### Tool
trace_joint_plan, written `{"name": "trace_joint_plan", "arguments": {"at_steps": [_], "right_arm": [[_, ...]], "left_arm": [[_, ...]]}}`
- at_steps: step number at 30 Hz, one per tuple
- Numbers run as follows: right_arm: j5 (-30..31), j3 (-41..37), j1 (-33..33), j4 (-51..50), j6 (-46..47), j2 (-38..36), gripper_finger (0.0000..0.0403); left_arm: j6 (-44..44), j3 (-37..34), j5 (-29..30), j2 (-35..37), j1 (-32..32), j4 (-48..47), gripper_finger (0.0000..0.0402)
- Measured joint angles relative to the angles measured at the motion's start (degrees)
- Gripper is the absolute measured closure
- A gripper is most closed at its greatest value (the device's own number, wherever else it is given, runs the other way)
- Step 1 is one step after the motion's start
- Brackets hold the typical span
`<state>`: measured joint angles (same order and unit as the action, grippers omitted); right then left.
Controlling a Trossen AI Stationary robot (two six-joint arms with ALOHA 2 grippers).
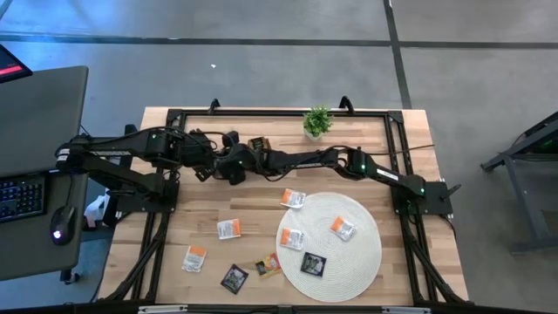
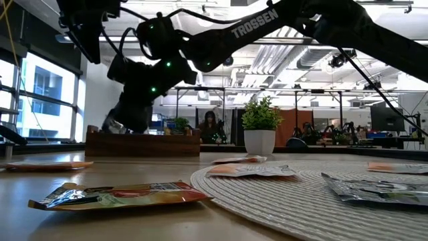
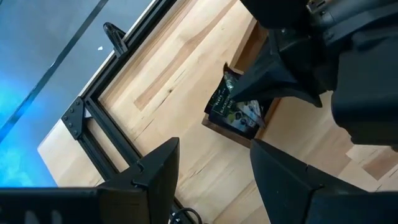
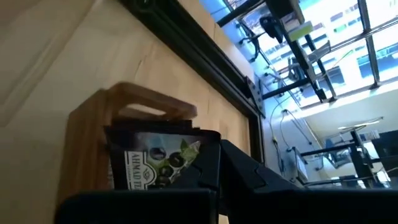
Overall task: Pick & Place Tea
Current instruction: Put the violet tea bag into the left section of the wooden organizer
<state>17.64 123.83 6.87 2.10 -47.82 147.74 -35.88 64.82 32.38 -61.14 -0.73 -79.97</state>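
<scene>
My right gripper reaches across the table to the end of the long wooden tray and is shut on a black tea sachet, also seen in the right wrist view. My left gripper hangs open a little to the left of the tray, above the table, with nothing between its fingers. Several more tea sachets lie flat on the table and on the round woven mat. My right gripper pinches the black sachet between its two fingers at the sachet's upper edge. The fingers slant down from the table's right side. The sachet stands on edge below them, its lower part at the tray's end compartment. Whether it rests there, I cannot tell.
A small potted plant stands at the far edge, right of the tray. A black frame runs around the tabletop. White-and-orange sachets, black ones and a yellow-brown one lie across the near half.
</scene>
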Motion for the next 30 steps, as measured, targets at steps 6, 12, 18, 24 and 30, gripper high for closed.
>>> {"name": "trace_joint_plan", "arguments": {"at_steps": [6, 12, 18, 24, 30], "right_arm": [[-2.48, 0.00, 0.36, -0.19, -0.24, 0.00, 0.0399], [-6.10, 0.00, 0.37, -0.24, -0.64, 0.00, 0.0365], [-1.36, 0.00, 0.35, -0.08, 0.07, 0.00, 0.0311], [0.26, 0.00, -0.28, 1.12, 2.74, -0.13, 0.0281], [7.44, 0.10, -3.30, -5.27, 0.01, -3.74, 0.0279]], "left_arm": [[-0.02, 0.00, -0.02, 0.00, 0.00, 0.01, 0.0208], [-0.02, 0.00, -0.04, 0.00, 0.00, 0.01, 0.0208], [-0.03, 0.00, -0.02, 0.00, 0.00, 0.03, 0.0208], [-0.02, 0.00, -0.04, 0.00, 0.00, -0.01, 0.0208], [-0.46, -0.41, -2.41, 0.01, 0.04, 0.90, 0.0208]]}}
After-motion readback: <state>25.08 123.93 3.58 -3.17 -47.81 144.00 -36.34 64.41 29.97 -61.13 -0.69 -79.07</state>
